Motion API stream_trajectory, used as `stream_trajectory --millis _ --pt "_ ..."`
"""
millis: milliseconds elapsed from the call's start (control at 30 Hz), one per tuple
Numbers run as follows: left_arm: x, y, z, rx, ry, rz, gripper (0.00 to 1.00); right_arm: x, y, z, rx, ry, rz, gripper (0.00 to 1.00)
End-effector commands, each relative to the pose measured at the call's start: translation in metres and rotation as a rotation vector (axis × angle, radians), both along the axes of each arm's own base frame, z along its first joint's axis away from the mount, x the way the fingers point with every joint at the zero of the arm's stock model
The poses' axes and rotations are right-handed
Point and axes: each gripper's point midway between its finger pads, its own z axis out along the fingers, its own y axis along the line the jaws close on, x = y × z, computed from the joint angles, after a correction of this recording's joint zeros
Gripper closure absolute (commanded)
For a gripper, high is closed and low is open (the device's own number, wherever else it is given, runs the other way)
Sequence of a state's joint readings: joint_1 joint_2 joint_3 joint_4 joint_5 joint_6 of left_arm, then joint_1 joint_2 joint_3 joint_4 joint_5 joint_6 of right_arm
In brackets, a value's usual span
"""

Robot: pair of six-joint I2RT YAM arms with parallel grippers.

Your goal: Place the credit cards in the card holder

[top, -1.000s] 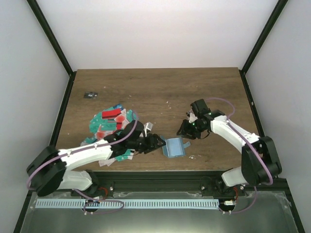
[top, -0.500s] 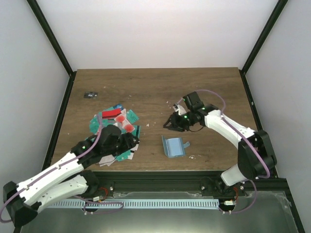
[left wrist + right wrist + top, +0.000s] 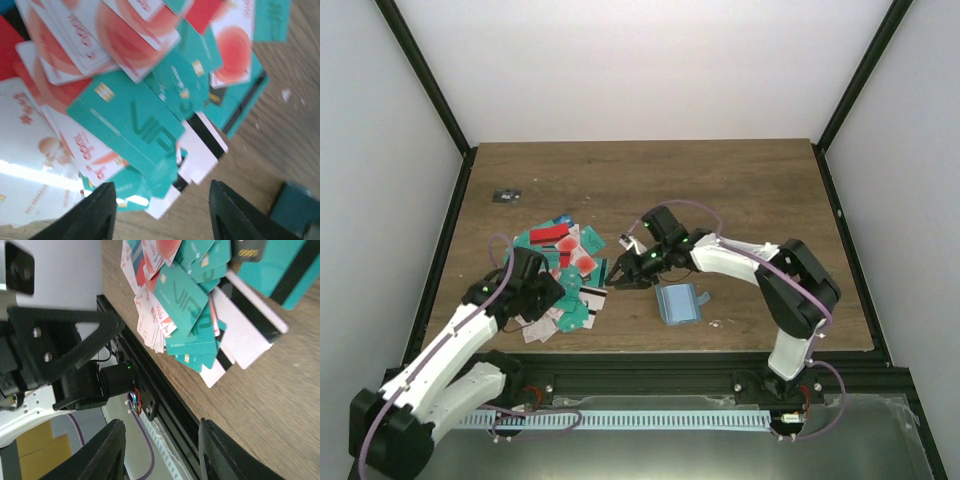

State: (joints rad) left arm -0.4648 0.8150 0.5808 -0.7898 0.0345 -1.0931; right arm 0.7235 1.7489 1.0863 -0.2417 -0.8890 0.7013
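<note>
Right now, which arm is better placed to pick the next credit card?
Probably left: the left gripper hangs open directly over the credit cards; the right gripper sits beside the pile's edge.

Your left gripper (image 3: 161,190) hangs low at the near left, jaws apart; your right gripper (image 3: 160,424) reaches far leftward, jaws apart.

a heap of thin rectangular plastic cards (image 3: 560,272), red, teal and white with red blotches, lies overlapping near the front left of the wooden table (image 3: 740,190); several show a black stripe; one teal card (image 3: 131,120) on top reads "vip"; the small teal-blue folding card holder (image 3: 678,302) lies flat just right of the heap, not touching it, tab pointing right
</note>
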Motion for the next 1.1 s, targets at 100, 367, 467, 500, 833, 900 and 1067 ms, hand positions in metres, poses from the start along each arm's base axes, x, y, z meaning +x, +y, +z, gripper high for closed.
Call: stream_trajectory --millis 100,367,467,500,833,900,1067 --pt "0.026 0.022 -0.009 0.062 0.077 -0.097 0.60 -0.013 0.048 0.003 0.068 0.061 0.010 0.55" --pt "0.044 0.035 -0.030 0.084 0.153 -0.131 0.74 -0.014 0.062 -0.029 0.021 0.139 -0.057 0.54" --pt "0.045 0.038 -0.039 0.094 0.176 -0.139 0.78 -0.011 0.067 -0.035 0.019 0.144 -0.067 0.54" --pt "0.044 0.039 -0.042 0.099 0.185 -0.143 0.78 -0.010 0.069 -0.036 0.019 0.146 -0.071 0.54" --pt "0.041 0.042 -0.065 0.105 0.256 -0.169 0.81 -0.011 0.091 -0.056 0.000 0.178 -0.067 0.55" --pt "0.039 0.044 -0.068 0.112 0.272 -0.161 0.83 -0.011 0.096 -0.058 -0.001 0.177 -0.065 0.56" --pt "0.032 0.045 -0.079 0.110 0.324 -0.153 0.86 -0.008 0.103 -0.070 -0.020 0.191 -0.069 0.57"
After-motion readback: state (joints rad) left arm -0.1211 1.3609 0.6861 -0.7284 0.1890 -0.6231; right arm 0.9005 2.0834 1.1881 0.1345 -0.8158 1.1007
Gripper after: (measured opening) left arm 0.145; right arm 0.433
